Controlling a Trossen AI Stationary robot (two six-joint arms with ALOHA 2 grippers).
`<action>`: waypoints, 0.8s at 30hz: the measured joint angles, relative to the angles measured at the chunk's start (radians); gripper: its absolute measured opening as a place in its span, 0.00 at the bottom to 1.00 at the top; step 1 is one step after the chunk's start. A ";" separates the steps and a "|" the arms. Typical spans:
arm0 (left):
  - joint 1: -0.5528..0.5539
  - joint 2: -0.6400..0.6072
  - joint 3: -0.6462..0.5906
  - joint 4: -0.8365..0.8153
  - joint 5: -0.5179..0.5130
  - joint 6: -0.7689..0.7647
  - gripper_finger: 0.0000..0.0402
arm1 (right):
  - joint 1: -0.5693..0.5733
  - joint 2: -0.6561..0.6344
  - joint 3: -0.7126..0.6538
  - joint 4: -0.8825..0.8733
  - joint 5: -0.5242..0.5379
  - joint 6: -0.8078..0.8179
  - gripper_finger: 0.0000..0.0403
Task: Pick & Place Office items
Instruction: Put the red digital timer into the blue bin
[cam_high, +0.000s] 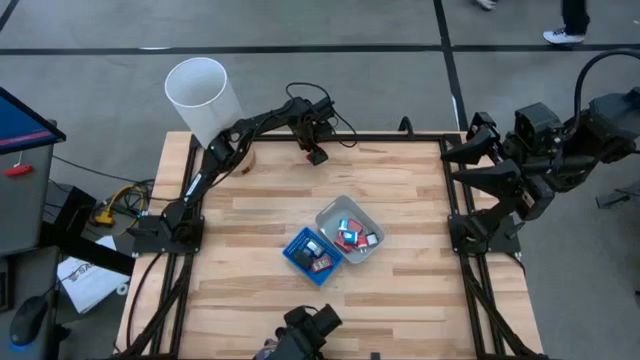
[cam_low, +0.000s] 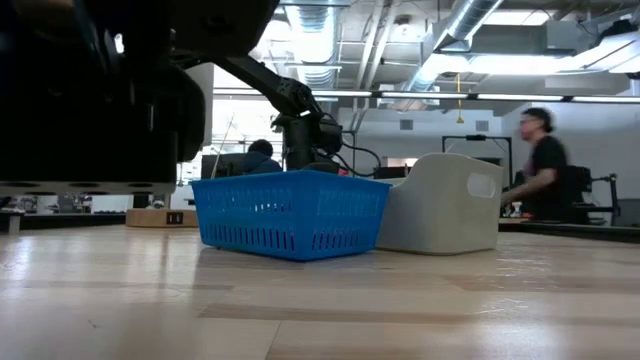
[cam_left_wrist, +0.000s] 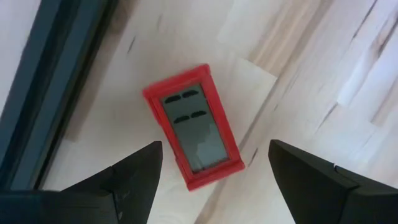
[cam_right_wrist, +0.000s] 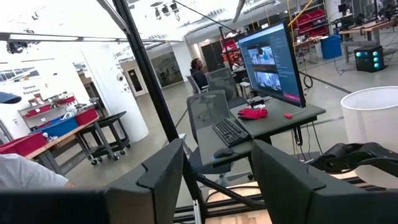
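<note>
A small red-framed office item (cam_left_wrist: 194, 127) with a grey window lies flat on the wood, close to the table's far edge. My left gripper (cam_left_wrist: 214, 150) hangs over it pointing down, open, with one finger on each side of the item's near end and clear of it. In the high view that gripper (cam_high: 316, 152) hides the item. More office items, red, blue and white, lie in the blue tray (cam_high: 312, 256) and the grey tray (cam_high: 350, 230) at mid-table. My right gripper (cam_right_wrist: 217, 163) is open and holds nothing; it is raised beyond the table's right edge (cam_high: 462, 158).
A tall white cylinder (cam_high: 200, 95) stands on a wooden base (cam_low: 160, 216) at the far left corner. The table's dark frame rail (cam_left_wrist: 56, 81) runs close beside the red item. A person (cam_low: 540, 160) is in the room behind. Bare wood lies around the trays.
</note>
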 joint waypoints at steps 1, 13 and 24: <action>0.001 0.002 0.000 0.002 0.004 -0.001 0.72 | 0.000 0.002 0.000 0.006 0.000 0.000 0.46; -0.005 0.005 0.000 -0.015 0.010 -0.055 0.69 | 0.001 0.015 0.000 0.016 0.000 0.014 0.46; -0.008 0.005 0.000 -0.029 0.027 -0.124 0.56 | 0.024 0.015 0.000 0.059 -0.003 -0.012 0.46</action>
